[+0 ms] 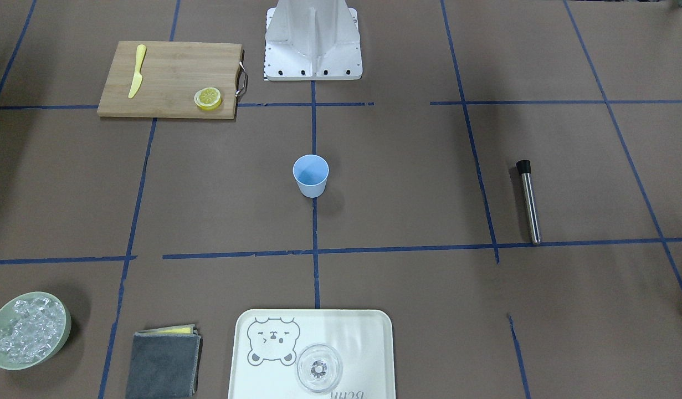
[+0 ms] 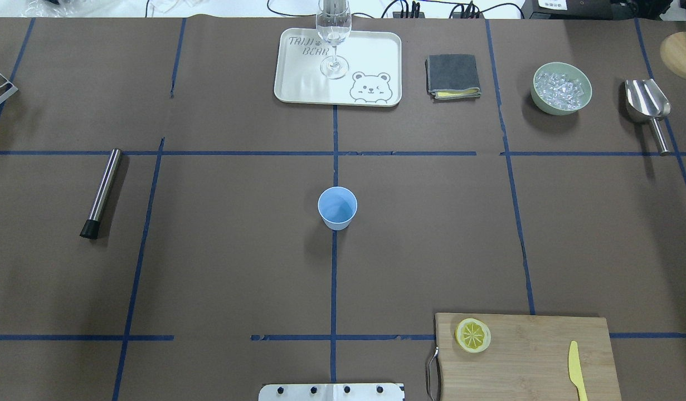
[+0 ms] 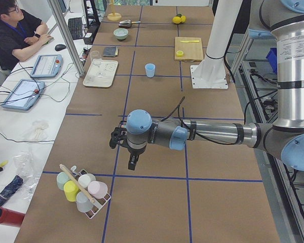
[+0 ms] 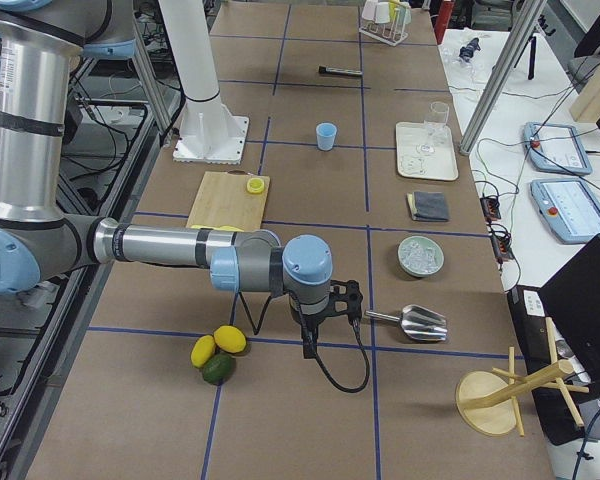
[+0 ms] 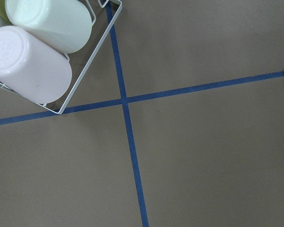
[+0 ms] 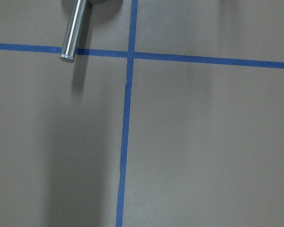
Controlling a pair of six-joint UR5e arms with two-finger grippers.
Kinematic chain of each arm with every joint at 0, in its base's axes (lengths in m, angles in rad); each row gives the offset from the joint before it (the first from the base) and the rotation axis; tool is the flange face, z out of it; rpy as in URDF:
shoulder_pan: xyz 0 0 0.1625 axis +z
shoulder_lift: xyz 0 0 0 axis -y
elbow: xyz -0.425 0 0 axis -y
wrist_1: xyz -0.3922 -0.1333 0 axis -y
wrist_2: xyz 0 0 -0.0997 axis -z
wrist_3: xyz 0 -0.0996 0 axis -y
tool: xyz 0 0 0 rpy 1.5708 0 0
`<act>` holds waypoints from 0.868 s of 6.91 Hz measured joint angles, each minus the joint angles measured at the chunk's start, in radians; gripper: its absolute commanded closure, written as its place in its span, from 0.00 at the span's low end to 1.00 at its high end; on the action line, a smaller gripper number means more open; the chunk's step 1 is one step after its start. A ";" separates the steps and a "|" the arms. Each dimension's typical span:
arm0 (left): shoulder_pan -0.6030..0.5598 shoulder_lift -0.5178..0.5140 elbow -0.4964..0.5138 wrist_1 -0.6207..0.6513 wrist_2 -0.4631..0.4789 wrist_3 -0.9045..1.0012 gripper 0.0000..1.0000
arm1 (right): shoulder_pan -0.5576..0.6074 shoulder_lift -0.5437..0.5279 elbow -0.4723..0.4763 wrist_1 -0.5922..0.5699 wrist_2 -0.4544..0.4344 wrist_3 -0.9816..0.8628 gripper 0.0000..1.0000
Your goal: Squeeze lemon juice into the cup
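Note:
The light-blue cup [image 2: 337, 208] stands upright at the table's middle, also in the front view [image 1: 311, 175]. A lemon slice [image 2: 473, 335] lies on the wooden cutting board [image 2: 532, 367], at its corner nearest the cup; it also shows in the front view [image 1: 208, 98]. Both grippers are far from them and show only in the side views. My left gripper [image 3: 133, 163] hangs over the table's left end by a cup rack [image 3: 83, 187]. My right gripper [image 4: 308, 345] hangs over the right end near a metal scoop [image 4: 410, 322]. Both are open.
A yellow plastic knife [image 2: 577, 372] lies on the board. A tray [image 2: 298, 83] with a clear glass [image 2: 334, 39], a folded cloth [image 2: 453, 76] and a bowl of ice [image 2: 561, 89] stand at the far edge. A metal rod [image 2: 102, 192] lies at left. Whole citrus fruits [image 4: 218, 352] lie near the right gripper.

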 measured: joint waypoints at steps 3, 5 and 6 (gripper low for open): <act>-0.001 0.001 -0.005 0.001 0.002 0.000 0.00 | 0.000 0.003 0.000 0.002 -0.002 -0.002 0.00; -0.001 0.001 -0.005 0.000 0.031 -0.001 0.00 | -0.011 0.003 0.011 0.030 -0.002 -0.007 0.00; 0.000 0.002 -0.005 -0.001 0.043 0.000 0.00 | -0.049 0.004 0.023 0.077 0.005 -0.004 0.00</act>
